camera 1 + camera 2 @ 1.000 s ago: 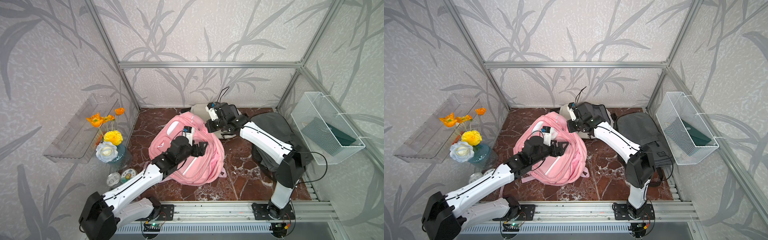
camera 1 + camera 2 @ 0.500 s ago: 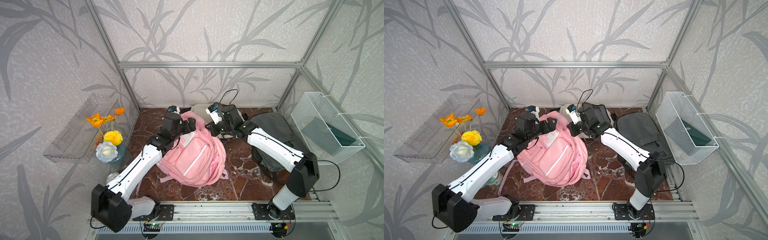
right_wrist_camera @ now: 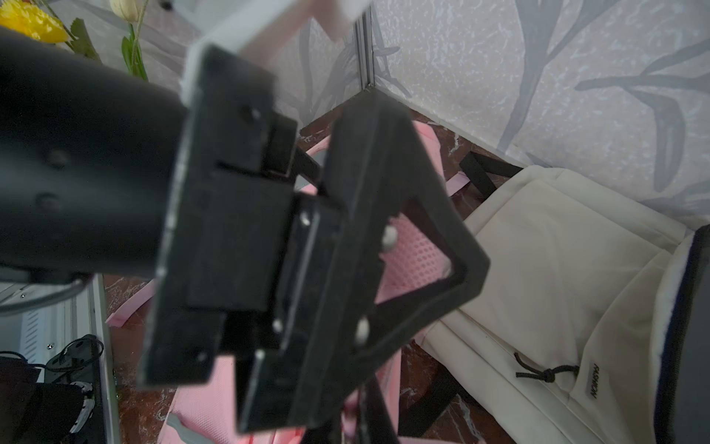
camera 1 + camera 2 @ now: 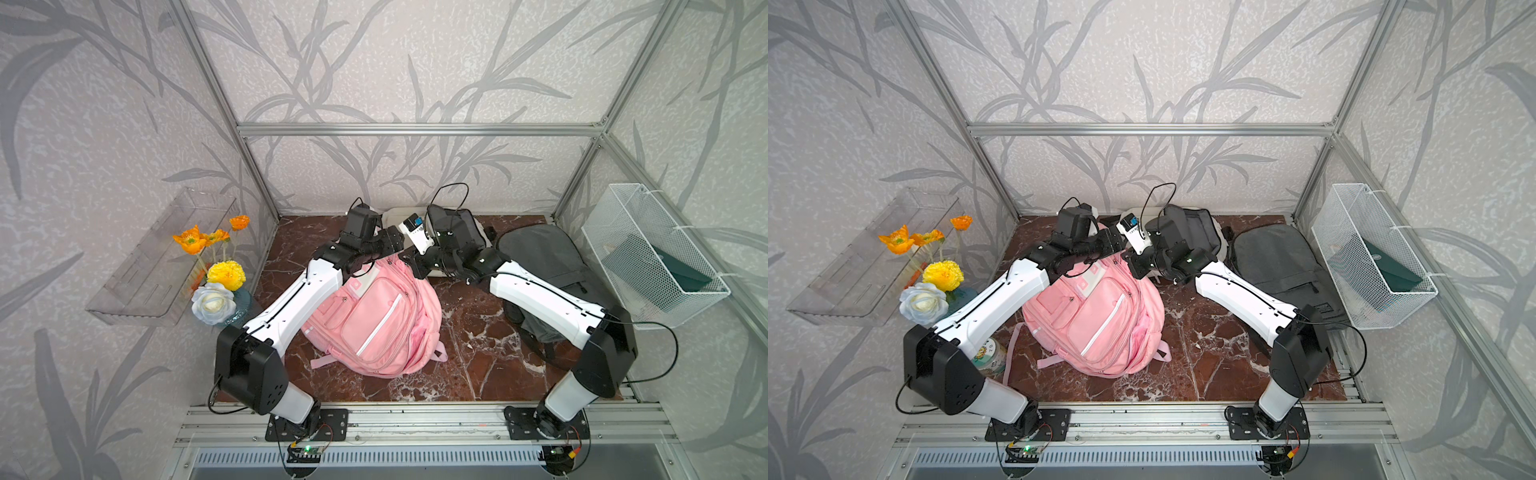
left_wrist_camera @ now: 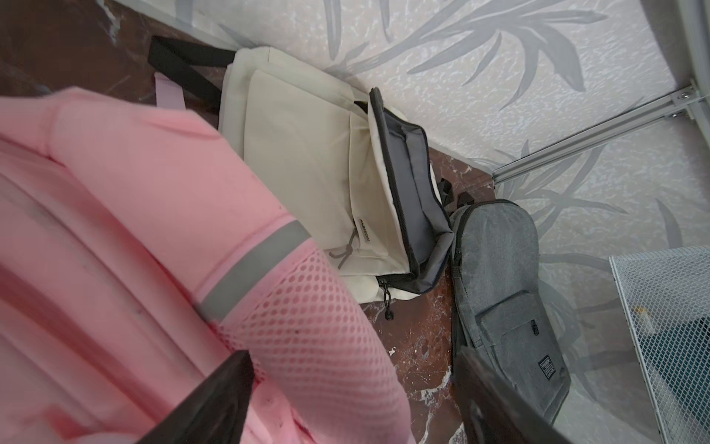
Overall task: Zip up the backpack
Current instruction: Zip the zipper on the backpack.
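Observation:
The pink backpack [image 4: 374, 324] [image 4: 1096, 320] lies in the middle of the marble floor, front pocket up. Both grippers meet at its far top end. My left gripper [image 4: 397, 245] [image 4: 1115, 243] [image 5: 351, 355] is open, and its jaws straddle the pink mesh side panel [image 5: 307, 330] below a grey reflective strip. My right gripper [image 4: 415, 266] [image 4: 1136, 266] [image 3: 353, 419] is shut, pinching a small pink piece of the backpack's top. The left gripper's black body fills most of the right wrist view. The zipper slider cannot be made out.
A cream backpack [image 5: 307, 173] with an open grey-lined mouth lies against the back wall. A grey backpack [image 4: 544, 257] lies under the right arm. A wire basket [image 4: 648, 257] hangs on the right wall. A flower vase [image 4: 216, 270] and a clear shelf [image 4: 158, 266] are at the left.
My left arm swung from the backpack's front up to its far top, then right toward the right gripper. The backpack shifted. The right gripper stayed shut.

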`<state>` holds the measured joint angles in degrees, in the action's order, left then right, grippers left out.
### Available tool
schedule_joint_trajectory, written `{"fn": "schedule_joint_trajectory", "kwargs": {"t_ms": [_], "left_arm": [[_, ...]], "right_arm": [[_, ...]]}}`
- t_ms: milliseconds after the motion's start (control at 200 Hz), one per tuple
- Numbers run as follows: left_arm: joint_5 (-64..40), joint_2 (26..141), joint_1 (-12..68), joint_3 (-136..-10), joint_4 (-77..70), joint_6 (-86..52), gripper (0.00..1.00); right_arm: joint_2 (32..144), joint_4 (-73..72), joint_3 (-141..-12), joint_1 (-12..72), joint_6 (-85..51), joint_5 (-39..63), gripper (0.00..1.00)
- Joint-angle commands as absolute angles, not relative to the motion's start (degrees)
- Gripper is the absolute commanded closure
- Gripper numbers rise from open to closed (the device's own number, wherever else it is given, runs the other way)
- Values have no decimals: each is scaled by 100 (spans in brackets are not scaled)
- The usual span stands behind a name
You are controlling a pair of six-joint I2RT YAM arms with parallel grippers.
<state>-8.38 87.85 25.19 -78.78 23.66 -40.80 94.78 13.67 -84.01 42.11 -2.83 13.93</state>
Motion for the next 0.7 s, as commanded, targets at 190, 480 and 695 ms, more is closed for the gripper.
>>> {"fn": "schedule_joint_trajectory", "kwargs": {"t_ms": [190, 480, 695], "left_arm": [[-590, 9096, 2557, -8024, 2459, -4278, 54], [132, 9308, 2265, -8307, 2447, -4185, 96], [484, 9606, 1908, -8607, 2538, -4109, 100]], "right_arm": [[9151, 727, -8413, 4315, -72, 1257, 100], [8499, 637, -7571, 4330, 191, 869, 100], [7895, 431, -6611, 4333, 100, 866, 100]]}}
